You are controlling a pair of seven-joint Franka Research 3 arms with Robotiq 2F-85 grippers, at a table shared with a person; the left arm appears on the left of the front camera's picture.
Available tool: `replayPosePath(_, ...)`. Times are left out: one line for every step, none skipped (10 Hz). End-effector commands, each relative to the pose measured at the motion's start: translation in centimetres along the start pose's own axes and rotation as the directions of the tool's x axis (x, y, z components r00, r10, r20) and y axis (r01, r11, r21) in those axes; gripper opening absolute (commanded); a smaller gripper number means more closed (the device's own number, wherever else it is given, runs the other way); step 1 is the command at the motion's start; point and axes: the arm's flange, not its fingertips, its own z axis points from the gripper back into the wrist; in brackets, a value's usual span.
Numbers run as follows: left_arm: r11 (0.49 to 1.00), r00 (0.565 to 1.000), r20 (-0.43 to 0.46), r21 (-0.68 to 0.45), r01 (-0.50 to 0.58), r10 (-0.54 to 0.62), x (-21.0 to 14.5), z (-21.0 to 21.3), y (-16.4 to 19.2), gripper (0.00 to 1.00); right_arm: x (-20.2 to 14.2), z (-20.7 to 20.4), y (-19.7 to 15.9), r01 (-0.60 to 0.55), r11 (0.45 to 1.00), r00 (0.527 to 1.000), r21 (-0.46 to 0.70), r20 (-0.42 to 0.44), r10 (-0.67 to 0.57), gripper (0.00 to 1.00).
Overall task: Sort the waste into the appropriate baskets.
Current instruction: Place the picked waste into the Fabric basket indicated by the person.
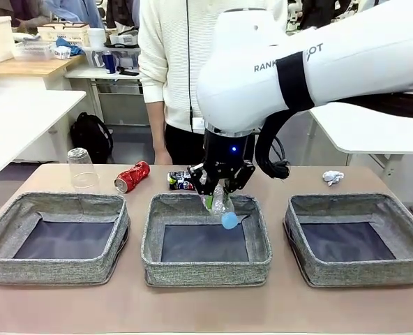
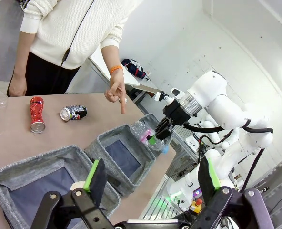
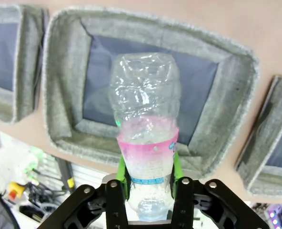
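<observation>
My right gripper (image 1: 217,190) is shut on the clear pink-labelled bottle (image 1: 222,206), which hangs blue cap down over the far rim of the middle basket (image 1: 206,272). In the right wrist view the bottle (image 3: 146,105) sits between the green pads above that basket (image 3: 65,71). The crushed red can (image 1: 132,176), the dark can (image 1: 181,181) and the upturned clear cup (image 1: 82,169) lie behind the baskets at left. The paper ball (image 1: 333,177) lies at the far right. My left gripper (image 2: 150,179) is open and holds nothing, high up and off to the side of the baskets.
The left basket (image 1: 56,262) and right basket (image 1: 356,269) flank the middle one. A person stands at the far side, and their hand (image 2: 116,90) points a finger down near the middle basket (image 2: 103,138). My right arm (image 1: 318,70) spans the upper right.
</observation>
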Motion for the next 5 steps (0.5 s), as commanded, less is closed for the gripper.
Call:
replayPosePath(1.000, 1.000, 0.016, -0.013, 0.021, -0.021, 0.16, -0.14, -0.12, 1.00, -0.12, 0.42, -0.28, -0.021, 1.000, 1.000, 0.015, -0.007, 0.021, 0.76)
replayPosePath(1.000, 1.000, 0.016, -0.013, 0.021, -0.021, 0.16, -0.14, -0.12, 1.00, -0.16, 0.41, -0.30, -0.017, 1.000, 1.000, 0.016, -0.004, 0.017, 1.00)
replayPosePath(1.000, 1.000, 0.016, -0.013, 0.021, -0.021, 0.16, -0.14, -0.12, 1.00, -0.14, 0.42, -0.33, -0.016, 1.000, 1.000, 0.019, -0.003, 0.016, 1.00)
replayPosePath(1.000, 1.000, 0.016, -0.013, 0.021, -0.021, 0.16, -0.14, -0.12, 1.00, -0.13, 0.42, -0.36, -0.014, 1.000, 1.000, 0.021, -0.002, 0.014, 1.00)
replayPosePath(1.000, 1.000, 0.016, -0.013, 0.021, -0.021, 0.16, -0.14, -0.12, 1.00, -0.16, 0.40, -0.37, -0.014, 1.000, 1.000, 0.020, -0.003, 0.015, 1.00)
